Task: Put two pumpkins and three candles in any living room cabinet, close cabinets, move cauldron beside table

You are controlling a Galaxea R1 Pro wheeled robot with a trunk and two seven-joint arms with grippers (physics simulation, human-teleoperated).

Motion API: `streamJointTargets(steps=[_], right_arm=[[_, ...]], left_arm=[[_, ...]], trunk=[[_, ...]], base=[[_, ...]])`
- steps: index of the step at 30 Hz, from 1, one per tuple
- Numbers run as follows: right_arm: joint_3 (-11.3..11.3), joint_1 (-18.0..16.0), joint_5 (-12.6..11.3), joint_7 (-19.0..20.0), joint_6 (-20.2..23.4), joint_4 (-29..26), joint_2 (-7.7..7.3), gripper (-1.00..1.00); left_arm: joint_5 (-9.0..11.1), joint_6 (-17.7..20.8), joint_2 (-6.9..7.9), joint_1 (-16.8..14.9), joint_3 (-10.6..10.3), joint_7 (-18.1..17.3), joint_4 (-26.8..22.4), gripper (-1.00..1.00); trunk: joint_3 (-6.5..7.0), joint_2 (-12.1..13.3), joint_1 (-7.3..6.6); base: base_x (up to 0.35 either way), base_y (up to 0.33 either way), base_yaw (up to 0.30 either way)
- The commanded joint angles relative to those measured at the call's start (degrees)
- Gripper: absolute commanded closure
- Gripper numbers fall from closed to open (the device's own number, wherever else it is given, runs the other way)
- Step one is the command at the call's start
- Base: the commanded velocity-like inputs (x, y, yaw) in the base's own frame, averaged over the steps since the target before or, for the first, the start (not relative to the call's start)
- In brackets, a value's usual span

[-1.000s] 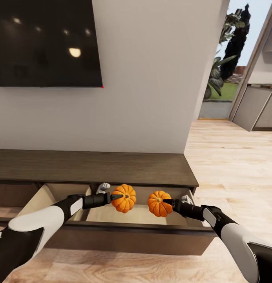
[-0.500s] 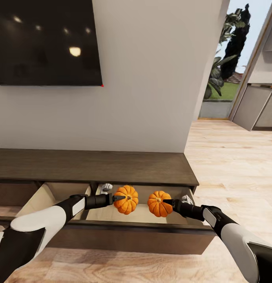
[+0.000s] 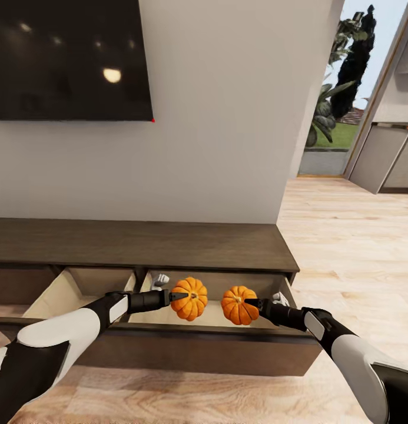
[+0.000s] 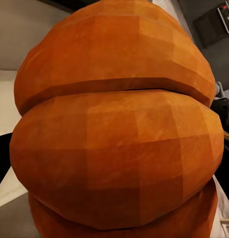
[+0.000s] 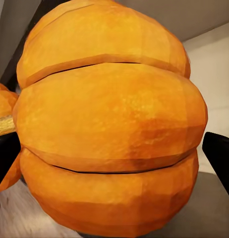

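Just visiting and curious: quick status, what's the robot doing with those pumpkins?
Left gripper shut on left pumpkin. Right gripper shut on right pumpkin. Both held over open cabinet drawer. Nothing blocking.

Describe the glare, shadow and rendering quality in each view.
Head view: ceiling lights glare off the black TV, and the open drawer is lit pale inside. Left wrist view: the left pumpkin is close, dim and visibly faceted. Right wrist view: the right pumpkin is brighter, its lower ribs shaded.

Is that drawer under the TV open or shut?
Open. The drawer is pulled out from the cabinet, its pale inside showing below both pumpkins.
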Motion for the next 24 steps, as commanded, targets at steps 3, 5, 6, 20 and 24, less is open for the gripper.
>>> streamJointTargets(steps=[3,5,6,20,24], right_arm=[[-0.08,-0.01,-0.08,-0.01,0.1,-0.03,0.0,1.0],[-0.08,-0.01,0.08,0.06,0.11,-0.17,-0.07,1.0],[-0.08,-0.01,0.1,0.07,0.11,-0.21,-0.07,1.0],[0.01,-0.01,0.22,-0.1,0.11,-0.32,-0.07,1.0],[0.01,-0.01,0.23,-0.1,0.11,-0.28,-0.08,1.0]], left_arm=[[0.03,0.01,-0.17,0.0,0.18,0.75,-0.02,1.0],[0.03,0.01,-0.44,0.0,0.18,1.45,-0.02,1.0],[0.01,0.01,-0.49,0.0,0.18,1.5,-0.04,1.0],[0.27,-0.28,0.45,-0.05,0.46,0.99,-0.11,1.0],[0.29,-0.24,0.49,-0.09,0.53,0.98,-0.11,1.0]], trunk=[[-0.54,-1.22,0.66],[-0.9,-2.02,1.1],[-1.08,-2.42,1.32],[-1.64,-3.44,1.89],[-1.64,-3.44,1.89]], base=[[0.0,0.0,0.0],[0.0,0.0,0.0],[0.0,0.0,0.0],[0.0,0.0,0.0],[0.143,0.0,0.0]])
